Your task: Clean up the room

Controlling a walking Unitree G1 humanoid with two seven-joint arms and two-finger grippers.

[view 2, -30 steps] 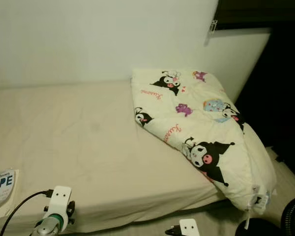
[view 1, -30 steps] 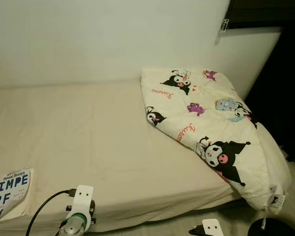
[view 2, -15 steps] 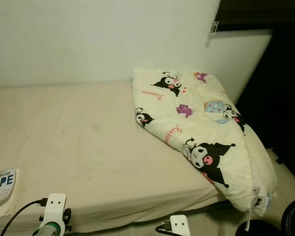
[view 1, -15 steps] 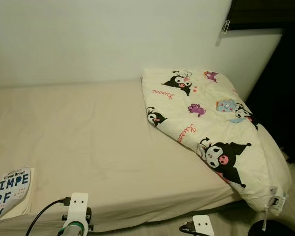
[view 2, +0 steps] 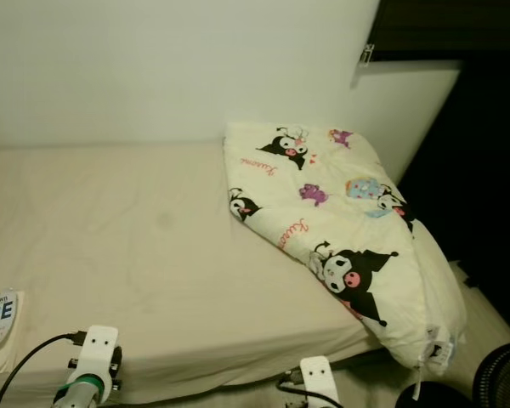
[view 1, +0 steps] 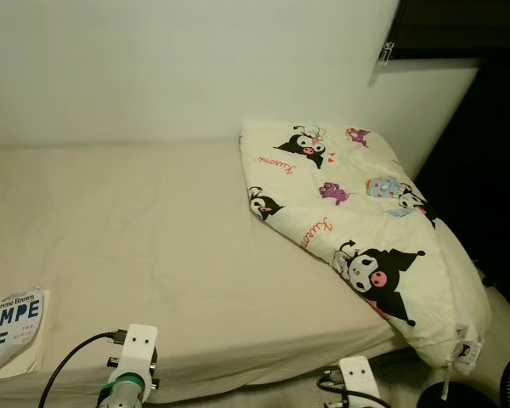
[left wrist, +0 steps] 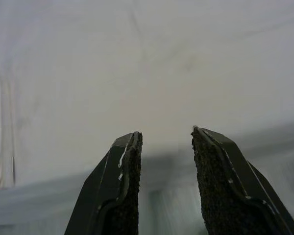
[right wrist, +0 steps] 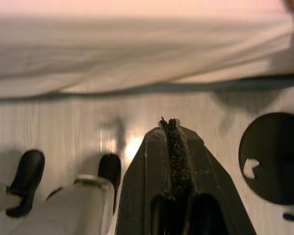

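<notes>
A cream quilt printed with black cartoon figures lies folded on the right end of the bed, hanging over its near right corner. A paperback book with big blue letters rests at the bed's near left edge. My left gripper stands open and empty over the bed's front edge, its wrist low at the left. My right gripper is shut with nothing in it, pointing down at the wooden floor beside the bed; its wrist sits low in the middle.
A white wall runs behind the bed. A dark opening lies to the right. A round black fan base stands on the floor near the bed's right corner. My black feet stand on the floor.
The camera has shifted a little, sliding the scene left and down. Both wrists stay low at the picture's bottom edge; the right one sits slightly higher than half a second ago.
</notes>
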